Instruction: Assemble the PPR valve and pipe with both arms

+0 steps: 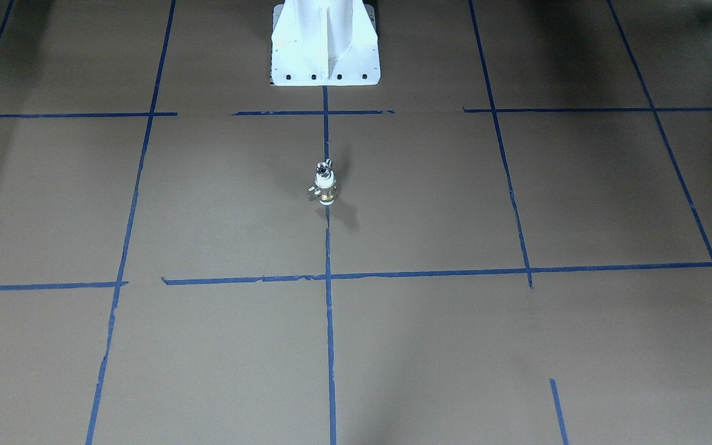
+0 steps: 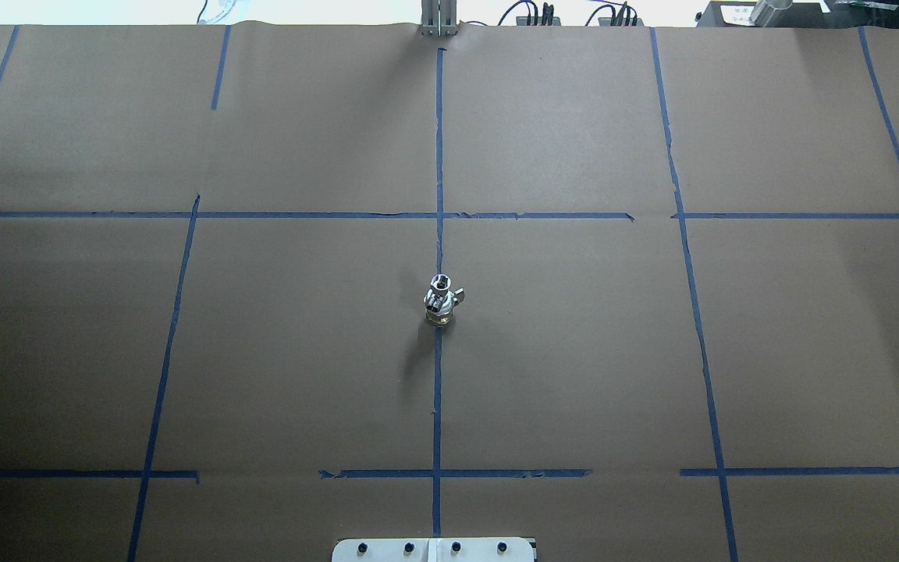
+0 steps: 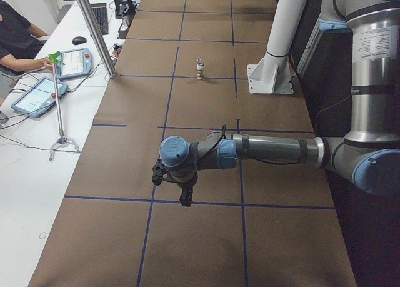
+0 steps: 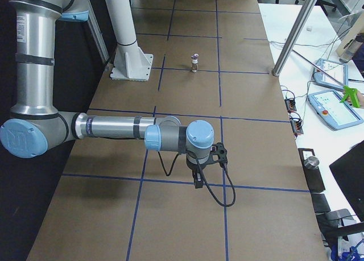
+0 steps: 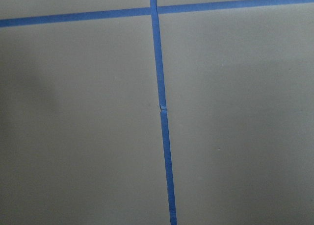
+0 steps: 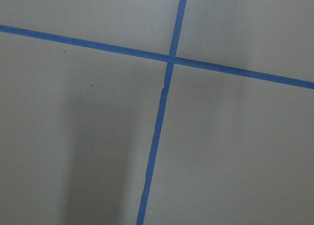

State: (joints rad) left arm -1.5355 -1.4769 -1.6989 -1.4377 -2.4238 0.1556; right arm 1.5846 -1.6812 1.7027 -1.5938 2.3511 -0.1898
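The PPR valve (image 1: 326, 193) stands upright on the centre tape line, brass body down, white collar up, with a small side stub. The shiny silver pipe (image 1: 324, 167) sits on top of the collar, joined to the valve. Both show in the overhead view, valve (image 2: 440, 311) and pipe (image 2: 440, 286). Both grippers are far from them. My left gripper (image 3: 185, 202) hangs over the table's left end and shows only in the exterior left view. My right gripper (image 4: 197, 183) hangs over the right end and shows only in the exterior right view. I cannot tell whether either is open or shut.
The table is covered in brown paper (image 2: 574, 351) with a grid of blue tape lines (image 2: 437, 390). The robot's white base (image 1: 325, 43) stands behind the parts. Both wrist views show only paper and tape. Operators' tablets (image 3: 37, 94) lie on a side desk.
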